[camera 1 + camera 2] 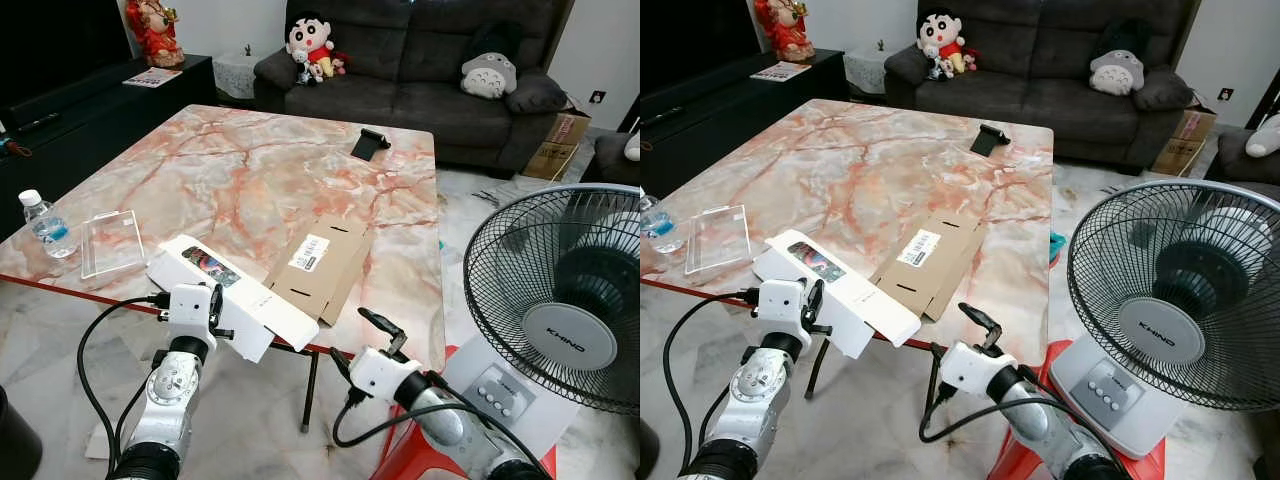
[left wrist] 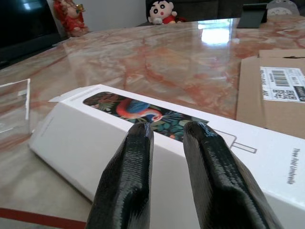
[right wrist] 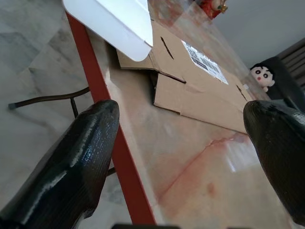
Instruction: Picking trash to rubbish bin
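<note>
A long white box [image 1: 232, 296] lies at the near edge of the marble table [image 1: 250, 170], with its near end jutting past the red rim. Its top face bears a dark picture strip with a bright bird among leaves, and small lettering runs along its side. Just beside it, toward the table's middle, lies a flattened brown cardboard carton [image 1: 322, 263] with a white barcode label; the box's end overlaps the carton's near corner.

The left pincer [image 1: 214, 308] is at the box's long near side. In the left wrist view its two black fingers [image 2: 127, 181] stand nearly together with a slim gap, resting against the white top of the box just below the bird picture; whether they truly pinch it I cannot tell.

The right pincer [image 1: 362, 338] hovers just over the table's near edge, between the box and the fan, touching nothing. Its fingers [image 3: 71, 167] are spread wide, with the red rim and the carton seen between them.

Farther left on the table lie a clear plastic tray [image 1: 112, 241] and a small water bottle [image 1: 46, 224]. A dark phone stand [image 1: 370, 143] sits near the far edge. A white standing fan [image 1: 565, 300] rises at the right, and a grey sofa [image 1: 420, 60] with plush toys lines the back.
</note>
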